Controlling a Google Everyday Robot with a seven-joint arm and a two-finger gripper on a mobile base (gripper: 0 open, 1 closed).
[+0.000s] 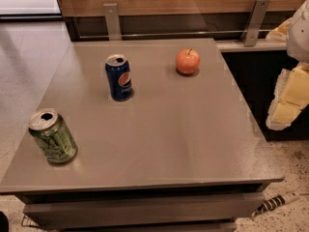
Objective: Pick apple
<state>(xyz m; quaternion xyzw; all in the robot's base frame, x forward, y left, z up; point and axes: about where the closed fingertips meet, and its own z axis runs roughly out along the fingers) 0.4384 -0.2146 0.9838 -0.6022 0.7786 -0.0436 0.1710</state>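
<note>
The apple [187, 61] is small, round and red-orange with a short dark stem. It stands upright on the grey table [169, 134] toward the far right part of the top. My gripper [286, 100], pale yellow and white, hangs at the right edge of the view, off the table's right side. It is well to the right of the apple and a little nearer to me, and holds nothing that I can see.
A blue Pepsi can [119, 77] stands left of the apple. A green can [52, 136] stands near the front left corner. A wooden panel with metal brackets [112, 21] runs behind the table. A striped cable [279, 202] lies on the floor at the front right.
</note>
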